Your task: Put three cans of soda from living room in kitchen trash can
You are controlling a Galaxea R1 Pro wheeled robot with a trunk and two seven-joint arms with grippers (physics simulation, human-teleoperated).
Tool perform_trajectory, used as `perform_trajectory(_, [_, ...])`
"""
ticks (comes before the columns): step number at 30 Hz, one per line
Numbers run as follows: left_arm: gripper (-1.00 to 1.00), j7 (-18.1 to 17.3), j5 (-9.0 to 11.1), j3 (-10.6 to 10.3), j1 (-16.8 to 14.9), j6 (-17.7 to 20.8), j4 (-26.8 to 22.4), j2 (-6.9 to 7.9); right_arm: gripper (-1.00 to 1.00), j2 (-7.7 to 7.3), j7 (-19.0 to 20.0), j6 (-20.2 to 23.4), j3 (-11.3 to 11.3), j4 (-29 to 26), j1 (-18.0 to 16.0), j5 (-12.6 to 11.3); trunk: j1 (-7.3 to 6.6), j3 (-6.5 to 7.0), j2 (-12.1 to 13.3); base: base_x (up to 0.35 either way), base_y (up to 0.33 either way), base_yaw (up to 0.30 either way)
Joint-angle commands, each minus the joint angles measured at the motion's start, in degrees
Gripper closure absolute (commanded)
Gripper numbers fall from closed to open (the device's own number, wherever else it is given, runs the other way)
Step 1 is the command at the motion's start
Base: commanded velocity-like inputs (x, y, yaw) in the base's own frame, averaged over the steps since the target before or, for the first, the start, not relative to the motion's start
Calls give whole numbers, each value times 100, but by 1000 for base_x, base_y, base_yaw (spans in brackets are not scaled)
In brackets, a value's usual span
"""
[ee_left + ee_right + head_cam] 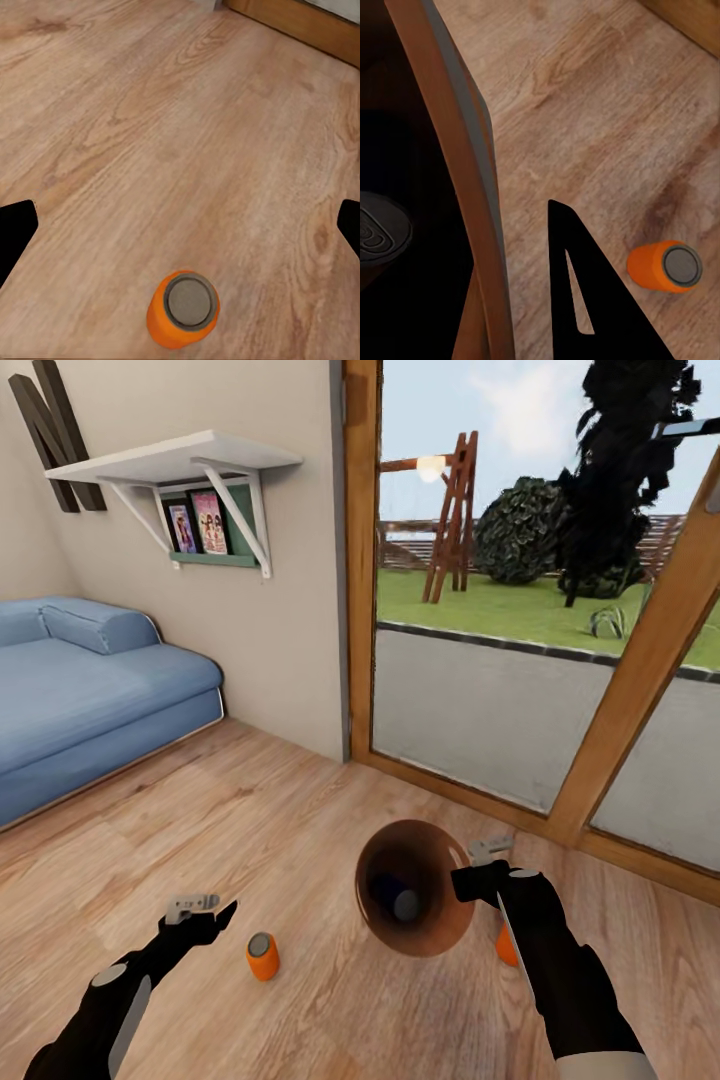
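My right gripper (476,868) is shut on the rim of the tash can (432,930), which hangs tilted above the floor with its brown inside facing the head camera. A dark blue can of soda (396,898) with a pale top (381,232) lies inside it. One orange can of soda (263,956) stands on the wood floor just right of my left gripper (206,913), which is open and empty above the floor; the left wrist view has this can (184,309) near its fingers. Another orange can of soda (506,947) stands beside my right forearm, also in the right wrist view (664,268).
A blue sofa (90,690) stands at the left against the wall, under a white shelf (175,460). Wooden-framed glass garden doors (640,670) close off the far right. Open wood floor (250,830) lies between the sofa and the doors.
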Motion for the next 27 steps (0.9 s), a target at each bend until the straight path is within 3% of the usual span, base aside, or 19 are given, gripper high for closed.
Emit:
perform_trajectory(1, [-100, 56, -5, -3, 0, 2, 25, -3, 100, 0, 0, 7, 2, -3, -2, -65, -1, 1, 0, 18, 0, 0])
perform_trajectory(7, [-100, 178, -3, -55, -8, -1, 514, -3, 100, 0, 1, 7, 2, -20, -2, -67, -1, 1, 0, 5, 0, 0])
perform_trajectory(16, [-100, 211, 24, -54, -52, 38, 556, -26, 100, 9, 21, 83, 51, -95, -10, -71, -1, 1, 0, 0, 0, 0])
perform_trajectory(21, [-100, 336, 19, -53, -75, 49, 532, -102, 100, 4, 58, 466, 136, -86, -117, -80, -1, 1, 0, 0, 0, 0])
perform_trajectory(27, [-100, 680, 7, -77, -101, 78, 544, -263, 100, 14, 74, 574, 171, -81, -205, -77, -1, 1, 0, 42, 0, 0])
